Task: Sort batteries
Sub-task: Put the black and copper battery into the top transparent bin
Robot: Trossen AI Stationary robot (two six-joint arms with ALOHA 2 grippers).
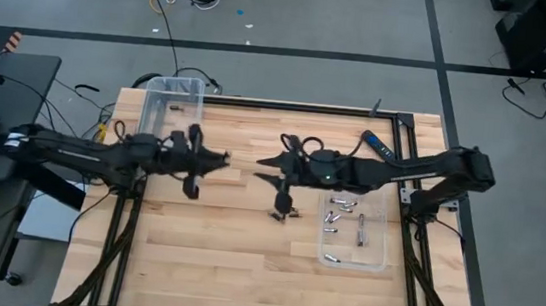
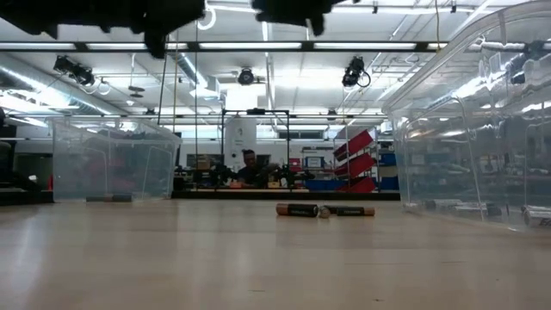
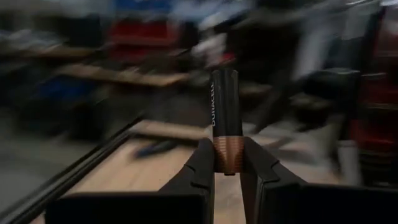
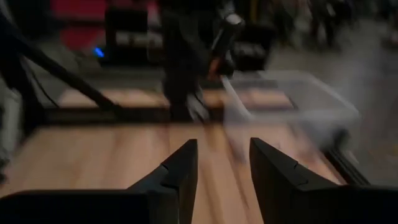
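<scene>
- A clear bin (image 1: 171, 103) stands at the far left part of the wooden desk (image 1: 214, 248).
- The left hand (image 1: 222, 158) hangs above the desk just beside that bin, reaching toward the middle. Its fingers (image 3: 202, 165) are clamped on the copper end of a black-and-copper battery (image 3: 225, 121), which stands upright between them.
- Three loose batteries (image 2: 325, 210) lie close together on the desk near its middle, under the arms.
- The right hand (image 1: 263, 169) faces the left one across a small gap above mid-desk; its fingers (image 4: 180, 168) stand apart and hold nothing.
- A clear tray (image 1: 375, 258) on the right part of the desk holds several silvery batteries (image 1: 342, 217).
- A black-and-blue bar (image 1: 374, 145) lies beyond the right arm.
</scene>
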